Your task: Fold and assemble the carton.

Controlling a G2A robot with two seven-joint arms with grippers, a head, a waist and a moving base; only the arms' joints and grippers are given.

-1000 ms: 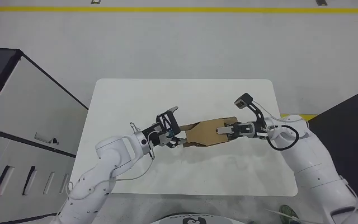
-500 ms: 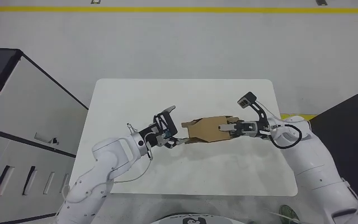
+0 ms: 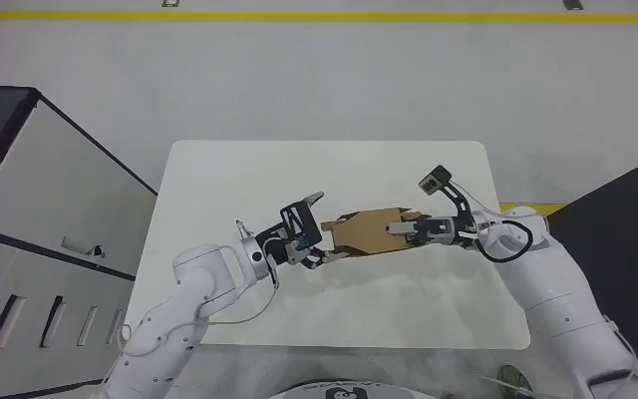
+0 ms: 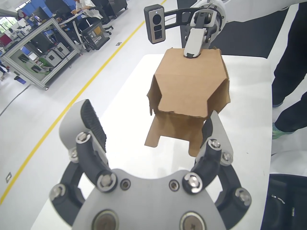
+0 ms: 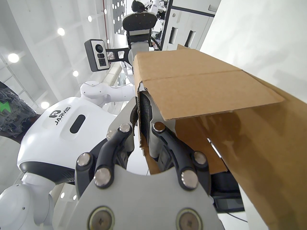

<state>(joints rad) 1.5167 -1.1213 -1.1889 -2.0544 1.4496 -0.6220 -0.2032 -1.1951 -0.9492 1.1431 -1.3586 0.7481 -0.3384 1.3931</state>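
Note:
A brown cardboard carton (image 3: pixel 369 231) is held above the middle of the white table, partly unfolded, its open end with loose flaps (image 4: pixel 172 132) facing my left gripper. My right gripper (image 3: pixel 401 228) is shut on the carton's wall at the opposite end; the right wrist view shows its fingers (image 5: pixel 144 111) pinching the cardboard edge of the carton (image 5: pixel 203 89). My left gripper (image 3: pixel 311 237) is open just short of the flaps. In the left wrist view the left gripper (image 4: pixel 153 125) has one finger (image 4: pixel 213 130) beside the lower flap and the other finger (image 4: pixel 92 120) well apart.
The white table (image 3: pixel 419 299) has bare surface on all sides of the carton. A dark-edged cabinet (image 3: pixel 60 199) stands off the table's left side, and a black unit (image 3: pixel 598 224) off its right side.
My left gripper drew back slightly from the carton's open end, then came close again, staying open. My right gripper kept its hold, and the carton shifted a little.

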